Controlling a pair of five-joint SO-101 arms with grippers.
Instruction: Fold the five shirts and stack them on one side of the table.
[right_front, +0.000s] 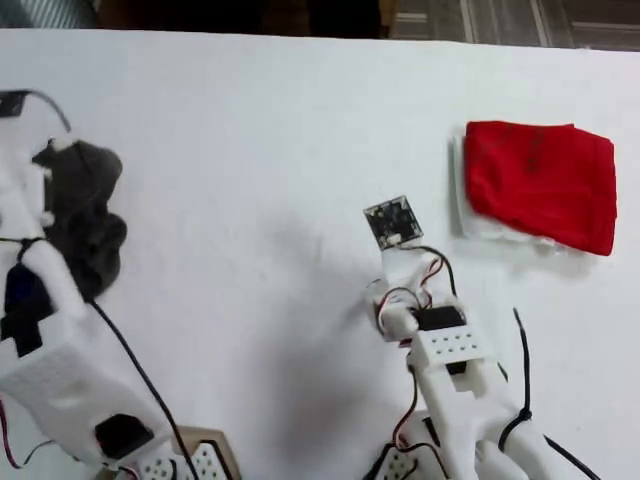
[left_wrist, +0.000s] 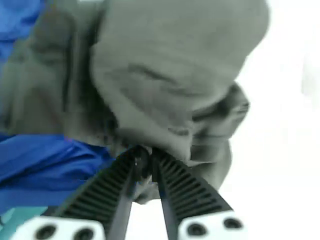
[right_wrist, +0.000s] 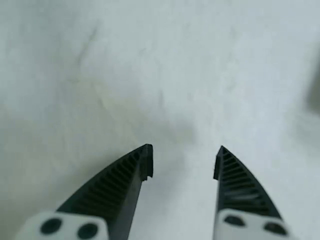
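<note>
Your left gripper (left_wrist: 145, 162) pinches the crumpled grey shirt (right_front: 85, 215) at the high view's left edge. The folded red shirt (right_front: 540, 185) lies well apart at upper right, nearer your right gripper (right_wrist: 182, 160), which gapes empty over the white table (right_front: 260, 150). A blue shirt (left_wrist: 45, 160) probably lies beside the grey.

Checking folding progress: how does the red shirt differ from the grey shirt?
The red shirt lies folded flat; the grey shirt is bunched up. Nothing grips the red shirt; the left pincer is shut on the grey shirt. Both are plain-coloured.
</note>
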